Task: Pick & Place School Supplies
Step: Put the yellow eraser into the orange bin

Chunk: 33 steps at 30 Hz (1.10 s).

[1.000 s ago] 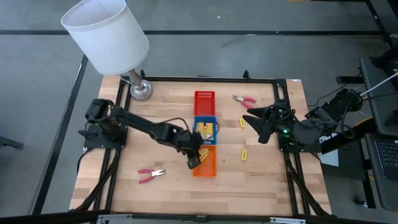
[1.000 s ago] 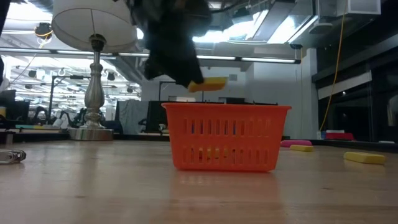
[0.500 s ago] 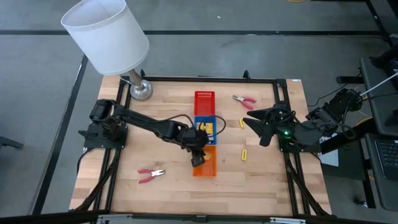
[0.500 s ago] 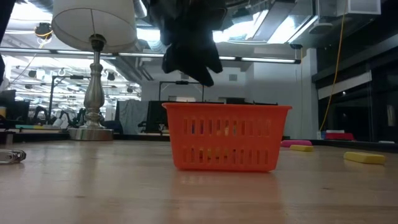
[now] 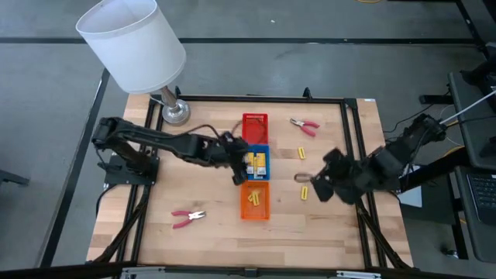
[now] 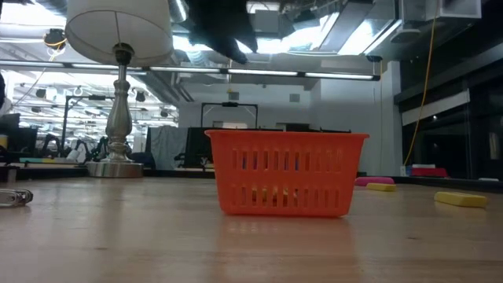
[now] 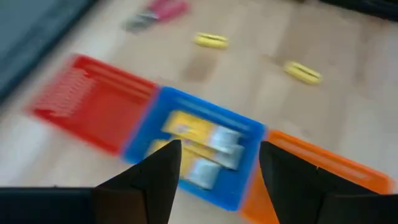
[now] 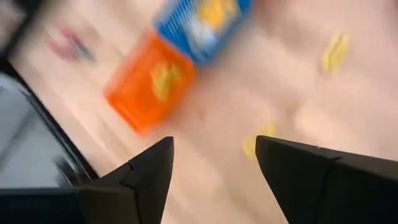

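I see three trays [image 5: 255,165] in a row mid-table, sticks [image 5: 254,199] in nearest, pliers [image 5: 188,218] left, lamp [image 5: 173,109] far-left.

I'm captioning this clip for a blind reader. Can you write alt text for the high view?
Seen from above, three trays, red, blue and orange, run down the middle of a wooden table. The left claw is open beside the blue tray, and the right claw is open over a yellow stick.

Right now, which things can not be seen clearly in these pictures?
- Low view: the orange tray wall hides its contents and the trays behind it.
- Left wrist view: motion blur makes the packets in the blue tray unreadable.
- Right wrist view: blur reduces the yellow sticks to smears.
- High view: marks on the packets are too small.
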Tool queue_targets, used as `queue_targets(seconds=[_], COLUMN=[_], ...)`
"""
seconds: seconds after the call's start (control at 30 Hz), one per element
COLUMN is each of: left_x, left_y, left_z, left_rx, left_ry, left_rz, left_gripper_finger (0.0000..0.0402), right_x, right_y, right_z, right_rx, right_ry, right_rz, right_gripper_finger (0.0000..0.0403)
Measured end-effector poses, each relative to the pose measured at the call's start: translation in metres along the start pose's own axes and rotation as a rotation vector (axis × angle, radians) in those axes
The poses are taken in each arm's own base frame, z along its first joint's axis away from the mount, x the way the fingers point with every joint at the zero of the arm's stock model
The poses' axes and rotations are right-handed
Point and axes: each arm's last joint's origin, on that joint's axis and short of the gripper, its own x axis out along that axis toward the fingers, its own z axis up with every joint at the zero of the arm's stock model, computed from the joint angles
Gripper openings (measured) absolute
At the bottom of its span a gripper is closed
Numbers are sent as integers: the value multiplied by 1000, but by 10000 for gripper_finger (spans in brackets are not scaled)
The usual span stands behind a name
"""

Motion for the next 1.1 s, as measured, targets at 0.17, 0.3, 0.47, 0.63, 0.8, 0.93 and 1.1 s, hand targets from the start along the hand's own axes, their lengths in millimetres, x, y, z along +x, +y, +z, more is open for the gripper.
queue_targets(seconds=[0.17,0.3,0.47,0.63,0.8,0.93,1.1], left_x=[-30,-49,-61,-61,-61,-61,-61], left_y=[21,33,36,36,36,36,36], left_z=[0,-2,-3,-4,-5,-5,-4], left_rx=[11,-48,-98,-85,-73,-74,-84], left_ry=[-9,-24,-55,-40,-33,-33,-38], left_rz=[132,213,227,223,221,222,219], left_gripper_finger=[212,214,212,213,213,213,214], right_x=[33,56,89,98,104,109,128], right_y=[1,-16,-18,-24,-41,-46,-58], right_z=[-49,-89,-88,-69,-61,-52,-53], right_rx=[99,405,557,601,571,557,608], right_ry=[253,318,331,153,113,85,126], right_rz=[14,-62,-10,-42,-229,-261,-291], right_gripper_finger=[233,233,215,183,168,180,214])
